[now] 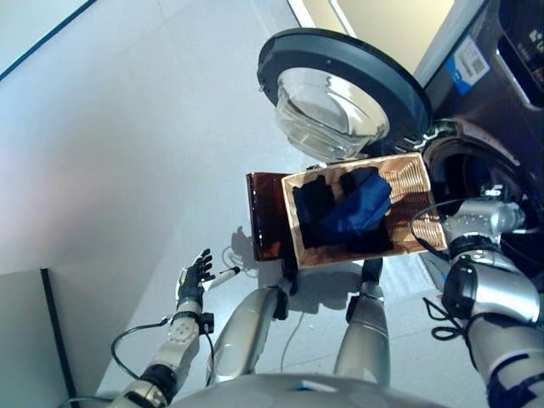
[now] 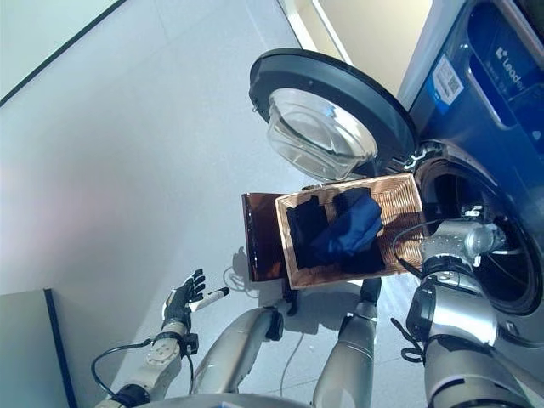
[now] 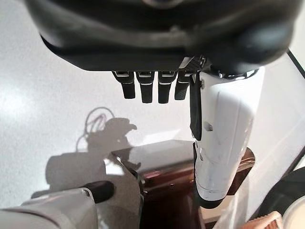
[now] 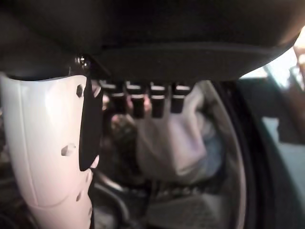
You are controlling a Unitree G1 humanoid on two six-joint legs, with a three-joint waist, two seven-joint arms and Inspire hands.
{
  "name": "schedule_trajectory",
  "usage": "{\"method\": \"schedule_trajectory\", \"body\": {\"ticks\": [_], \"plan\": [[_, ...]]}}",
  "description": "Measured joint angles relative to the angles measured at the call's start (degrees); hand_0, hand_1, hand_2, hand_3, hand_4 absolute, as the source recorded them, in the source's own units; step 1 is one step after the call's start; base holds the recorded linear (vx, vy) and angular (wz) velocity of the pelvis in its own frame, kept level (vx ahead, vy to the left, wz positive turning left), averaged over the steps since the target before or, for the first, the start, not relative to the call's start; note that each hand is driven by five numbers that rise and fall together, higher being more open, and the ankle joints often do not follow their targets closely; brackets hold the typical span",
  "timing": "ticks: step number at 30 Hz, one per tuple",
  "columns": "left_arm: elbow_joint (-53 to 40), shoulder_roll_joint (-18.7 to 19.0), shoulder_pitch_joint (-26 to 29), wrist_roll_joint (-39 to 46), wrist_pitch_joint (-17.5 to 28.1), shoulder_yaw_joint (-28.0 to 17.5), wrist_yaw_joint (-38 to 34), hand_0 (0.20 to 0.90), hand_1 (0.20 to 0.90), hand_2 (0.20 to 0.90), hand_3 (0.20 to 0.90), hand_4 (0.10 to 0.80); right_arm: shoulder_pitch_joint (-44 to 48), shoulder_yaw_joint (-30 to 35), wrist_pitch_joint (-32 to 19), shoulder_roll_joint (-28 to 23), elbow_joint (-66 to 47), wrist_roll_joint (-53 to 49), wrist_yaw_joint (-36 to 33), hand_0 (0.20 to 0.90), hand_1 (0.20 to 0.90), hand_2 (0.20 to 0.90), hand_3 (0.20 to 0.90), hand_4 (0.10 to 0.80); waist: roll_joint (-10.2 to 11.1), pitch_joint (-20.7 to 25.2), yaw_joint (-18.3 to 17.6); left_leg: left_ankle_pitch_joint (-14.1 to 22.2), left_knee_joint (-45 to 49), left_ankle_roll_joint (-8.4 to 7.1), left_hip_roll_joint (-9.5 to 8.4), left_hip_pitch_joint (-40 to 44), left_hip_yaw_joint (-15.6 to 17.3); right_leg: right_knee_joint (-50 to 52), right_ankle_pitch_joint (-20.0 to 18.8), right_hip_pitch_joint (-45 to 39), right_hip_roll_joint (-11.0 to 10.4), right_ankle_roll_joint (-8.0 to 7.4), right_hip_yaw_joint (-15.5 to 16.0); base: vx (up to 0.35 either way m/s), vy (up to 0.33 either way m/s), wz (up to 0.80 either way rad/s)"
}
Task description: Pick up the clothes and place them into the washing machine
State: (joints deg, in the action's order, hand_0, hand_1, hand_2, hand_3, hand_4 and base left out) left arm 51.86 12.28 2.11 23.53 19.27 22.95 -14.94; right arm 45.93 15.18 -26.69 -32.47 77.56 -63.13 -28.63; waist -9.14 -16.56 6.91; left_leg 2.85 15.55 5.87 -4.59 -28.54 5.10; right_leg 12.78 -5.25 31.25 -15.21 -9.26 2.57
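A wicker basket [image 1: 415, 180] stands on a brown stool [image 1: 265, 214] before the washing machine [image 2: 501, 102]. In it lie a blue garment [image 1: 361, 208] and dark clothes [image 1: 313, 208]. My right arm reaches into the machine's drum [image 2: 510, 255]. In the right wrist view my right hand [image 4: 167, 52] is open, its fingers straight. A pale cloth [image 4: 176, 143] lies in the drum just past them, apart from the fingers. Low at the left, my left hand [image 1: 194, 276] hangs open over the floor and holds nothing.
The round glass door [image 1: 340, 85] of the washer stands swung open above the basket. A grey panel [image 1: 34, 340] stands at the lower left. Pale floor [image 1: 127, 153] spreads to the left of the stool.
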Motion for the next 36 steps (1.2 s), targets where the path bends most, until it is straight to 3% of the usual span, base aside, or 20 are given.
{"method": "schedule_trajectory", "body": {"ticks": [1,3,7,8,15,17,19,22,26,32,36], "plan": [[0.0,0.0,0.0,0.0,0.0,0.0,0.0,0.900,0.900,0.900,0.900,0.800,0.0,0.0,0.0,0.0,0.0,0.0,0.0,0.900,0.900,0.900,0.900,0.800,0.0,0.0,0.0,0.0,0.0,0.00,0.00,0.0,0.0,0.0,0.0,0.0,0.0,0.00,0.0,-0.013,-0.044,0.00],[0.4,0.0,0.4,-0.4,-0.2,-0.9,0.0,0.900,0.900,0.900,0.900,0.800,-1.7,-8.7,5.8,1.9,2.3,7.4,2.6,0.900,0.900,0.900,0.900,0.800,2.4,-0.1,-0.5,-0.2,0.0,-0.28,0.14,0.2,-0.2,0.0,0.2,-0.4,0.2,0.47,0.2,-0.001,-0.051,0.03],[0.2,0.0,0.4,-0.8,-0.2,-2.2,0.0,0.900,0.900,0.900,0.900,0.800,-3.6,-8.2,7.2,7.2,2.1,8.7,3.9,0.900,0.900,0.900,0.900,0.800,4.7,0.5,-1.2,-0.4,0.3,-0.55,0.52,0.2,-0.7,-0.3,0.1,-1.0,0.3,0.79,1.3,0.014,-0.053,0.06],[0.0,-0.1,0.6,-0.9,-0.2,-2.2,0.0,0.900,0.900,0.900,0.900,0.800,-5.2,-9.5,8.5,10.5,2.0,9.2,4.8,0.900,0.900,0.900,0.900,0.800,5.6,0.6,-1.1,-0.4,0.3,-0.79,0.85,0.2,-1.0,-0.4,0.0,-1.3,0.7,0.92,1.5,0.010,-0.031,0.13],[-0.3,-0.3,0.3,-2.6,-0.5,-3.2,0.1,0.900,0.900,0.900,0.900,0.800,-10.7,-14.4,11.9,17.7,3.3,14.9,6.3,0.900,0.900,0.900,0.900,0.800,6.2,0.5,0.4,-0.9,0.2,-1.42,1.11,1.2,-4.0,-1.7,-0.2,-4.6,1.1,1.26,4.7,0.012,-0.047,0.16],[-0.6,-0.1,0.0,-2.9,-0.5,-4.5,0.1,0.900,0.900,0.900,0.900,0.800,-11.3,-20.7,12.4,18.6,2.8,20.2,5.4,0.900,0.900,0.900,0.900,0.800,7.0,0.6,0.3,-0.9,0.2,-1.73,1.09,1.1,-4.6,-1.9,-0.1,-4.8,1.1,1.38,5.3,-0.012,-0.030,0.14],[-0.7,0.1,-0.1,-3.8,-0.5,-6.0,-0.1,0.900,0.900,0.900,0.900,0.800,-12.8,-28.7,13.3,19.4,-0.5,32.8,4.4,0.900,0.900,0.900,0.900,0.800,8.5,0.4,0.4,-1.0,0.2,-2.03,1.19,0.9,-5.2,-1.8,0.0,-4.9,1.2,1.49,6.0,-0.001,-0.036,0.12],[-0.7,0.5,-0.7,-4.9,-0.5,-6.6,-0.5,0.900,0.900,0.900,0.900,0.800,-14.8,-31.0,13.4,20.0,-6.7,41.8,4.2,0.900,0.900,0.900,0.900,0.800,10.0,0.5,0.5,-1.0,0.2,-2.06,1.25,0.9,-5.3,-1.9,0.1,-5.0,1.3,1.64,6.1,0.000,-0.010,0.02],[-0.6,1.3,-0.6,-5.4,-0.2,-7.2,-1.7,0.900,0.900,0.900,0.900,0.800,-17.7,-36.1,14.9,19.2,-15.3,50.0,2.1,0.900,0.900,0.900,0.900,0.800,11.8,0.5,0.1,-1.0,0.3,-2.09,1.38,0.4,-5.4,-2.1,0.1,-4.8,1.5,1.71,6.2,-0.004,-0.008,0.02],[0.2,2.4,-0.4,-9.1,0.8,-8.2,-3.6,0.900,0.900,0.900,0.900,0.800,-21.1,-52.2,18.3,6.9,-29.5,86.6,1.0,0.900,0.900,0.900,0.900,0.800,13.2,0.0,0.2,-1.1,0.4,-2.09,1.74,0.1,-5.6,-2.2,0.1,-4.8,1.8,1.72,6.4,0.001,-0.013,0.01],[0.3,2.6,-0.3,-11.5,1.2,-8.2,-3.9,0.900,0.900,0.900,0.900,0.800,-19.5,-55.2,21.4,4.8,-28.7,101.4,1.0,0.900,0.900,0.900,0.900,0.800,13.3,-0.1,0.3,-1.1,0.2,-2.35,1.97,0.1,-5.9,-2.2,0.1,-4.7,2.1,1.75,6.6,0.000,0.000,0.00]]}}
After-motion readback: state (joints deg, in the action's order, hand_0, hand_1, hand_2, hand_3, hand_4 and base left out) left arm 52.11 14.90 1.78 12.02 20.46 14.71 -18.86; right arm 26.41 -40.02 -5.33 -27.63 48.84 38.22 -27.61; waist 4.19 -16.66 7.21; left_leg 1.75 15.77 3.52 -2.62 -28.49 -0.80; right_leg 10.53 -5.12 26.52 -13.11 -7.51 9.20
